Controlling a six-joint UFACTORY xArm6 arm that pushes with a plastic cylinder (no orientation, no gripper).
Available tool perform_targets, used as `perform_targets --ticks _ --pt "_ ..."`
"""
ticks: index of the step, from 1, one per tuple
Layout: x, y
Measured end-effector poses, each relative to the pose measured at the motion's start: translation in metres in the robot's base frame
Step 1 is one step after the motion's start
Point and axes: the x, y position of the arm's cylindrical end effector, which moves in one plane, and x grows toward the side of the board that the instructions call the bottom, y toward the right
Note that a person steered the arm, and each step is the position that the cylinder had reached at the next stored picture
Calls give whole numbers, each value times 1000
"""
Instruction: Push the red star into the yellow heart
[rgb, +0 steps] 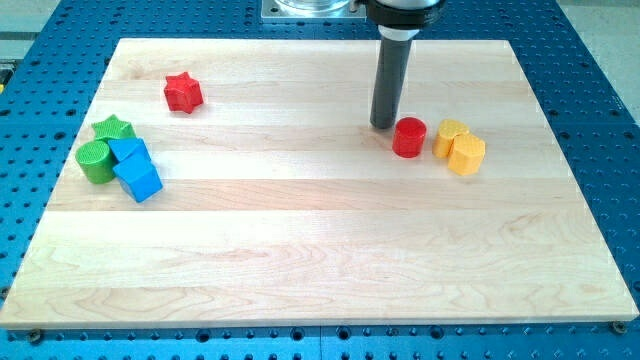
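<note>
The red star (183, 92) lies at the upper left of the wooden board (320, 250). The yellow heart (450, 134) lies at the right, touching a yellow hexagonal block (467, 155) just below and to its right. A red cylinder (408, 137) stands just left of the yellow heart. My tip (383, 125) rests on the board just left of and slightly above the red cylinder, close to it, far to the right of the red star.
At the left edge is a cluster: a green star (113, 129), a green cylinder (96, 161), and two blue blocks (128, 151) (139, 180). The board sits on a blue perforated table (600, 120).
</note>
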Motion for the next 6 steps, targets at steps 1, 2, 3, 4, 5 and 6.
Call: perform_targets --ticks 1,2,3,4,5,6 --pt "-23 -67" --pt "-93 -155" --pt "-131 -268" --pt "-101 -290" --pt "-58 -215" --pt "-45 -133"
